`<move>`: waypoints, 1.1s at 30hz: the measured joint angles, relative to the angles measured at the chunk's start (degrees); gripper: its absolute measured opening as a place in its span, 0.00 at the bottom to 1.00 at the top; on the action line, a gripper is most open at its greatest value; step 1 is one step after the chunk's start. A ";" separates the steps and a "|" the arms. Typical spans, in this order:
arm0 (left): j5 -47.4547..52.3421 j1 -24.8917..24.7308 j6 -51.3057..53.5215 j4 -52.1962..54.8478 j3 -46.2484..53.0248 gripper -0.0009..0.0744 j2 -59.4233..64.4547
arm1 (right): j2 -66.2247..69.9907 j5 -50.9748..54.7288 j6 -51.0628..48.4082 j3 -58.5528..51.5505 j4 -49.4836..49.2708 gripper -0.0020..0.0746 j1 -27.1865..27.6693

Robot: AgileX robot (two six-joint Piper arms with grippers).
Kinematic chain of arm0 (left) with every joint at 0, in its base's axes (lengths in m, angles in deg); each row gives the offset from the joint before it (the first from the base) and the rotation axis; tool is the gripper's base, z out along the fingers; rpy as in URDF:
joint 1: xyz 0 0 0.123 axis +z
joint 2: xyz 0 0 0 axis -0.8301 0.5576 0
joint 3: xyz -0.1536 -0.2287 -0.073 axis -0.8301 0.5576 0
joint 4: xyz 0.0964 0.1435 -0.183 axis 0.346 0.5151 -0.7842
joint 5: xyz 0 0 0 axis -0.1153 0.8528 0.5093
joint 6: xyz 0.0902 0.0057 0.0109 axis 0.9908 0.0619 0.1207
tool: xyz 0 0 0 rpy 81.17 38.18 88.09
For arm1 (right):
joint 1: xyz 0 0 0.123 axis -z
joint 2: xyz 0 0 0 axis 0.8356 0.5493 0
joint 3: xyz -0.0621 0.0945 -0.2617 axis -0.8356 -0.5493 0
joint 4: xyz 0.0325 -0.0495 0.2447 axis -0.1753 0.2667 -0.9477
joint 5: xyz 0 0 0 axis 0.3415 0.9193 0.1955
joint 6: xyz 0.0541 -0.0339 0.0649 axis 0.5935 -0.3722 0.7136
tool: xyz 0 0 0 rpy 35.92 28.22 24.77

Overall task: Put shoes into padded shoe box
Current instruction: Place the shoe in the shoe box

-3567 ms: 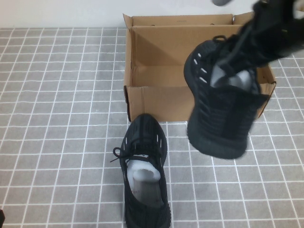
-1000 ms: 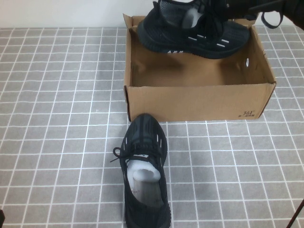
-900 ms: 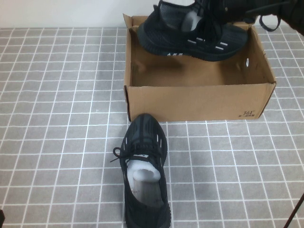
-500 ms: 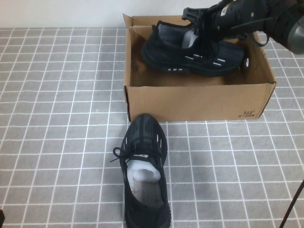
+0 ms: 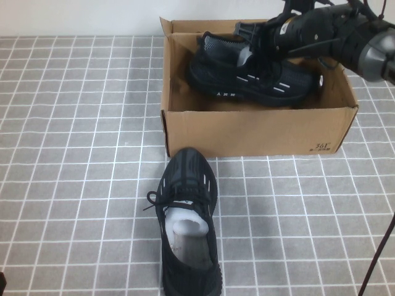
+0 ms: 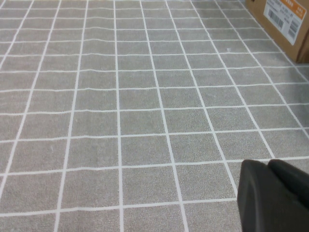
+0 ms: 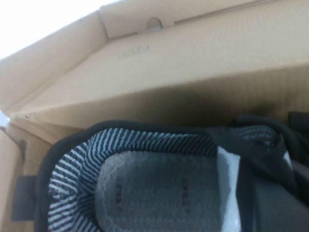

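One black knit shoe (image 5: 247, 77) is inside the brown padded shoe box (image 5: 247, 132), toe toward the right end with the round hole. My right gripper (image 5: 256, 38) reaches into the box from the right and is shut on this shoe's opening by the tongue. The right wrist view shows the shoe's grey lining (image 7: 145, 188) and the box wall (image 7: 193, 58). The other shoe (image 5: 188, 228) stands upright on the tiled surface in front of the box. My left gripper (image 6: 268, 165) is shut and empty, low over the tiles.
Grey tiles with white lines cover the surface all round. A corner of the box with a white label (image 6: 285, 19) shows far off in the left wrist view. A thin cable (image 5: 378, 259) hangs at the lower right.
My right gripper has lowered the shoe from above the box's front rim down into the box. The front shoe and the left arm have not moved.
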 joint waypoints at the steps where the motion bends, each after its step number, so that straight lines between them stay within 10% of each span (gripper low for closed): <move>1: 0.00 0.00 0.00 0.00 0.00 0.01 0.00 | 0.39 -0.14 0.00 0.00 0.10 0.02 0.00; 14: 0.00 0.00 0.00 0.00 0.00 0.01 0.00 | 2.44 -0.95 -4.33 0.08 0.27 0.03 0.00; 24: 0.00 0.00 0.00 0.00 0.00 0.01 0.00 | 2.08 0.12 -5.00 0.08 0.27 0.43 0.00; 33: 0.00 0.00 0.00 0.00 0.00 0.01 0.00 | -2.81 1.67 -9.02 0.12 0.27 0.47 0.00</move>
